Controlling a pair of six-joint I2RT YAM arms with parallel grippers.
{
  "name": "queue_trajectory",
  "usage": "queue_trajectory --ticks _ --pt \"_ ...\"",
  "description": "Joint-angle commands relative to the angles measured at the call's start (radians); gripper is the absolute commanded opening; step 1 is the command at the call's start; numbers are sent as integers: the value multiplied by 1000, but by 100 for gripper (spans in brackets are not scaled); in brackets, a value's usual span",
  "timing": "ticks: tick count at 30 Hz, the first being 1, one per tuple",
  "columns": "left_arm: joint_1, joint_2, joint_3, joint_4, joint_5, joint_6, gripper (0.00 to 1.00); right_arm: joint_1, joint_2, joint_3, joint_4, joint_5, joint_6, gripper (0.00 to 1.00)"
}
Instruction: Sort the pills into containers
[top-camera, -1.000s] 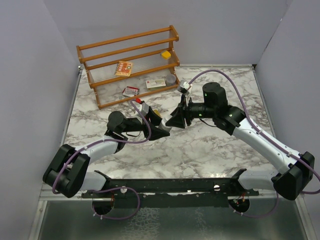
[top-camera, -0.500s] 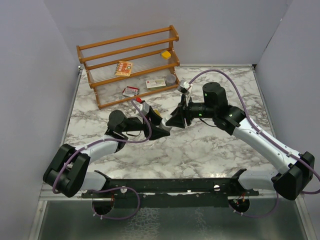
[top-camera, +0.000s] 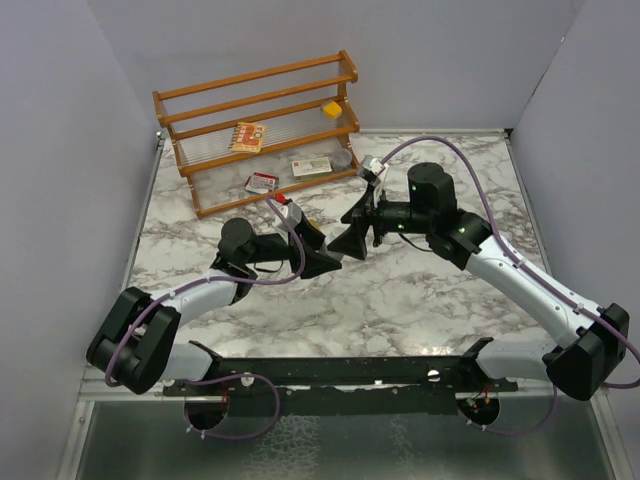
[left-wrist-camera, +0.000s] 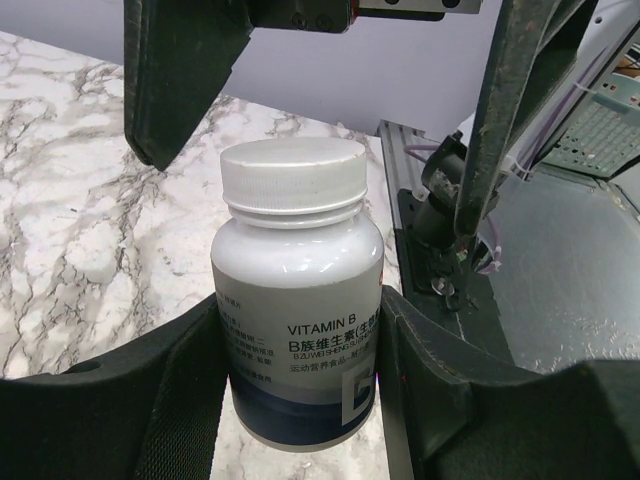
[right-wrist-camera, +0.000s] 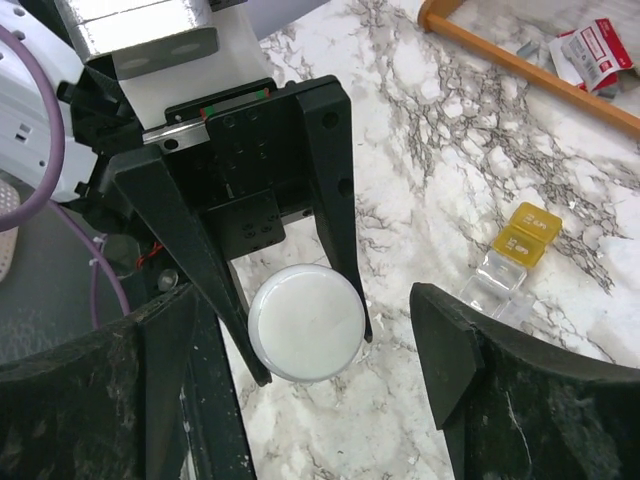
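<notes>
Above the bottle (left-wrist-camera: 298, 300), your right gripper (right-wrist-camera: 310, 365) stands wide open around the cap (right-wrist-camera: 306, 322), touching nothing. Your left gripper (left-wrist-camera: 300, 385) clamps the body upright, likely steadying it for uncapping.

L gripper (left-wrist-camera: 300, 345) snug on bottle (left-wrist-camera: 295, 265), R gripper (right-wrist-camera: 310, 345) jaws wide apart over it; arms fwd, inward.
</notes>
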Motion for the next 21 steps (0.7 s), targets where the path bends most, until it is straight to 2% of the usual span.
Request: queue_trajectory --ticks 1,4,9,11,17,21 --pt "-6 -49 17 -44 -49 45 0 -2 -31 22 44 41 16 88" --pt "-6 -67 18 -85 -71 71 0 -2 -51 18 55 95 47 90" --pt "-6 -106 14 -150 -136 115 0 -2 -124 -7 72 358 154 91" --pt "-6 -128 14 -181 -188 138 0 -2 -138 -16 79 401 191 91" --pt "-6 -207 12 -277 -405 215 0 -2 -175 -108 224 410 321 87" --pt "-6 -241 8 -296 -445 233 0 1 -151 -152 296 407 376 80"
